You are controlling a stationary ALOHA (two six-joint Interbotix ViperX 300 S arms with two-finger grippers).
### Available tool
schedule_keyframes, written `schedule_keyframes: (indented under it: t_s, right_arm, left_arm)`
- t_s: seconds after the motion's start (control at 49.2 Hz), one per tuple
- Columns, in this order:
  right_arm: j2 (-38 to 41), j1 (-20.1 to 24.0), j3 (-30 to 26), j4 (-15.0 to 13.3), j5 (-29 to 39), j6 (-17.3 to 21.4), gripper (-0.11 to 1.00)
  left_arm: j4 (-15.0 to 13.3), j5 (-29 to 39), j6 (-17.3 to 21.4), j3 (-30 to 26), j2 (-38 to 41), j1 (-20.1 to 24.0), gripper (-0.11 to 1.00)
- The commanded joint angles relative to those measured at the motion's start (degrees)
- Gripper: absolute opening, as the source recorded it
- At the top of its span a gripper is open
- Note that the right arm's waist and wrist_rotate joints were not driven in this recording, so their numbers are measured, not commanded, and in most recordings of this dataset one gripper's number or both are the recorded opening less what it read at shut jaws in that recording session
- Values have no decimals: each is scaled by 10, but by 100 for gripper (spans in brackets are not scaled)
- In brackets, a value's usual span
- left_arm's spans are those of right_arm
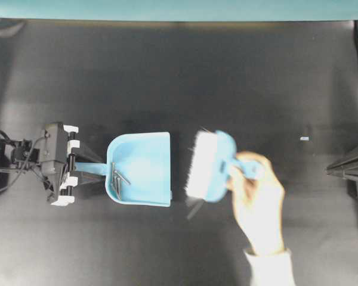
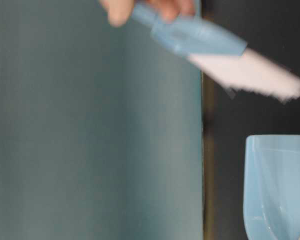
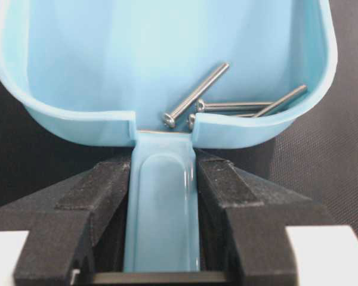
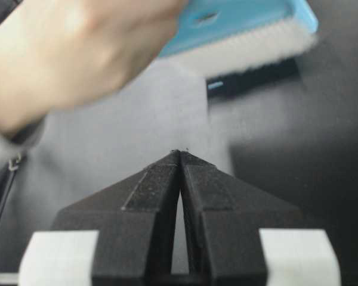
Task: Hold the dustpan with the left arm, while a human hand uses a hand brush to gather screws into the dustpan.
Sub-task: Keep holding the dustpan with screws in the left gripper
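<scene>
**Screws already in the pan, brush lifted away**

The screws [image 3: 227, 102] lie at the back of the dustpan [image 1: 144, 168] on the counter [image 1: 167, 71]. The left end effector [image 3: 164, 196] clamps its handle. The hand brush [image 1: 210, 165], in the human hand [image 1: 258, 196], is just beside the pan's mouth. No loose screw is visible, so the task seems nearly finished.

Black hand [image 3: 165, 196], white clips, thin cables

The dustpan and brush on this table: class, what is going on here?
The left pincer is shut on the handle of the light blue dustpan, holding it flat on the black table. Several screws already lie at the pan's back wall. A human hand holds the hand brush just beyond the pan's open edge. The right pincer is shut and empty, off to the side.
</scene>
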Motion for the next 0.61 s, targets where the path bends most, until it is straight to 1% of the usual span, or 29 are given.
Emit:
schedule_keyframes:
  t_s: [0.0, 0.284, 0.589]
  right_arm:
    - [3, 0, -4, -1, -5, 0, 0]
    - [3, 0, -4, -1, -5, 1, 0]
    - [3, 0, -4, -1, -5, 0, 0]
  left_arm:
    - [1, -11, 2, -3, -6, 2, 29]
    - [1, -3, 6, -4, -37, 2, 29]
    - [1, 66, 24, -6, -90, 2, 29]
